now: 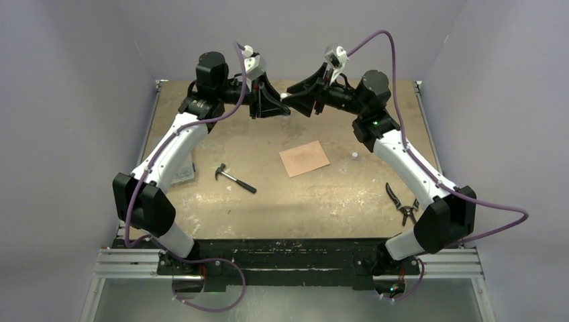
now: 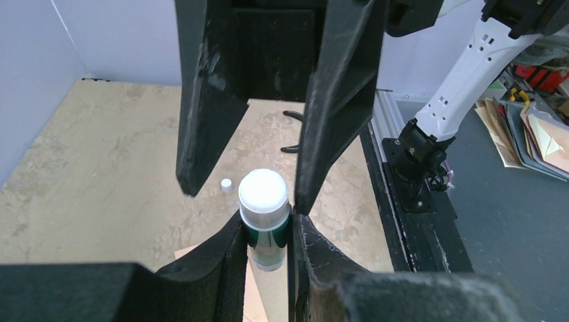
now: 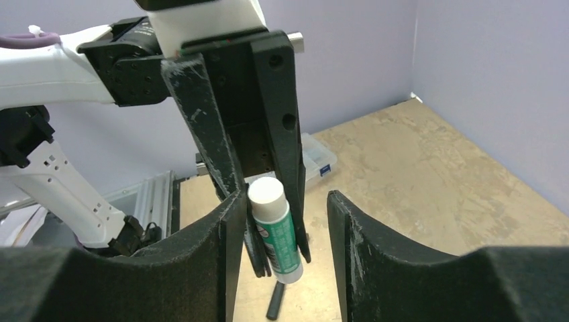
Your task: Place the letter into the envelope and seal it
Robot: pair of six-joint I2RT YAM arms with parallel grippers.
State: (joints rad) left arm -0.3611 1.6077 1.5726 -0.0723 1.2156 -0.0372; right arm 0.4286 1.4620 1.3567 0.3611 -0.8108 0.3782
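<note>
Envelope or letter, I cannot tell which: one flat salmon-pink sheet [image 1: 304, 159] lies askew near the middle of the table [image 1: 201, 134], slightly toward the right edge, with neither arm touching it. Both arms are raised over the middle of the far edge, grippers tip to tip. The left gripper [image 2: 266, 225] is closed narrowly on a glue stick [image 3: 278, 235], its two black fingers pinching the green body so that the white end stands clear of them. The right gripper [image 3: 283, 200] faces it with its jaws moderately apart, one finger on each side of the white end and a clear gap on one side. Its other finger sits close against a left finger, and whether they touch I cannot tell. A small white cap [image 1: 353, 155] rests just right of the sheet. A hammer [image 1: 235, 178] lies to its left and pliers [image 1: 402, 203] toward the near right corner
</note>
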